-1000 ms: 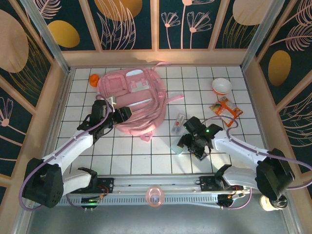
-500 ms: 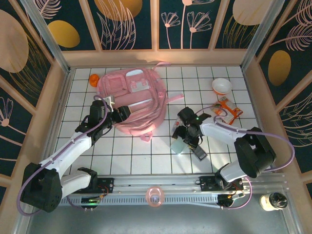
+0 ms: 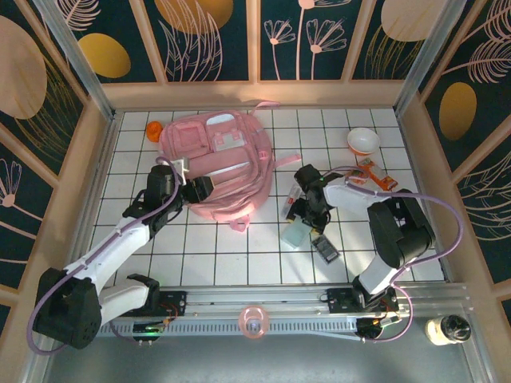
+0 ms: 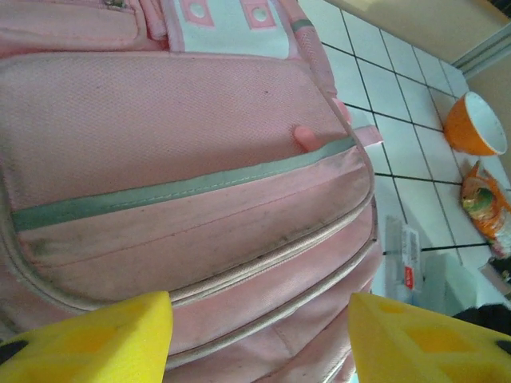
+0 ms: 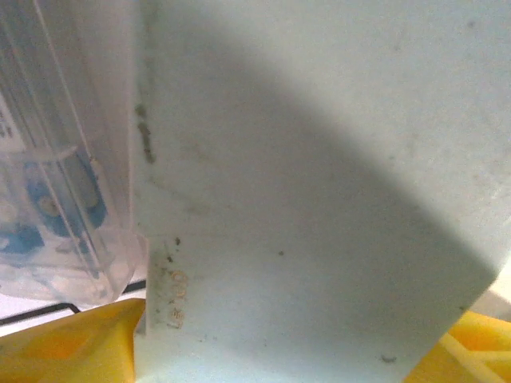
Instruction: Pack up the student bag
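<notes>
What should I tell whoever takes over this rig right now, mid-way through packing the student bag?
Grips: left pincer open, at the near edge of the student bag; right pincer straddles a pale blue block right of the bag, grip unclear.
Done: nothing visibly packed.
Left: block, clear packet, snack pouch, bowl and dark flat item lie out on the table.

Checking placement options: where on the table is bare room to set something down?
Bare tiles lie on the near side of the student bag, and at the back between bag and bowl. Crowded around the right gripper: clear packet, pale blue box, orange snack packet.
</notes>
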You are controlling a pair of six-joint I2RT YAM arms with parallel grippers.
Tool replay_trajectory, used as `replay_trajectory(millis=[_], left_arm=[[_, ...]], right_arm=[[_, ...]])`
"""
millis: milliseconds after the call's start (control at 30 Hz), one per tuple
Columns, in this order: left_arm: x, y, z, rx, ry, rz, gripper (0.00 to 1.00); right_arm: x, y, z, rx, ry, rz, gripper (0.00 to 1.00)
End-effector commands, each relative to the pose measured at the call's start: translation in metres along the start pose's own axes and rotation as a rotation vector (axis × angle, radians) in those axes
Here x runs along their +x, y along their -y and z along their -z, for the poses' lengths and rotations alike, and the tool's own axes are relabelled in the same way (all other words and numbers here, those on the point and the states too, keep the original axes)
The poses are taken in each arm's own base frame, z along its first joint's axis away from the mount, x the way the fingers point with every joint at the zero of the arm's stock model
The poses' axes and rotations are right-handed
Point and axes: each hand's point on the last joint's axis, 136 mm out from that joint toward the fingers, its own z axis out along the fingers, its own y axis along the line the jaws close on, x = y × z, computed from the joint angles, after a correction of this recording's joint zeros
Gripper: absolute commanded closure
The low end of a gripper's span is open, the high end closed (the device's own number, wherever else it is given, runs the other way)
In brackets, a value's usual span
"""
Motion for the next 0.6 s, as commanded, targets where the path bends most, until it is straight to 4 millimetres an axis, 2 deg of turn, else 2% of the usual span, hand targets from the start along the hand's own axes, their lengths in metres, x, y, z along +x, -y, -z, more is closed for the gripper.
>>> replay_trajectory(millis=[0,100,267,433,567], left_arm=[[-0.028,0.018,0.018,0.011,0.076,-0.347,0.42],[-0.034,0.027,0.02,0.03,0.068,-0.614,0.41],[-0.019,0.026,-0.006,0.068,-0.052,-0.922,0.39],[-0.006,0.012,-0.043,0.07,-0.167,-1.02,0.26],[-0.002,0.008,-0.062,0.084,-0.18,-1.039,0.24]], right_arm=[[-0.026,0.02,-0.011,0.084,0.071,0.038,0.34],[-0.027,0.02,-0.01,0.062,0.075,0.047,0.42],[-0.028,0.011,0.0,-0.008,0.11,0.046,0.45],[-0.029,0.003,0.011,-0.075,0.149,0.05,0.47],[-0.027,0.007,0.011,-0.069,0.151,0.048,0.47]])
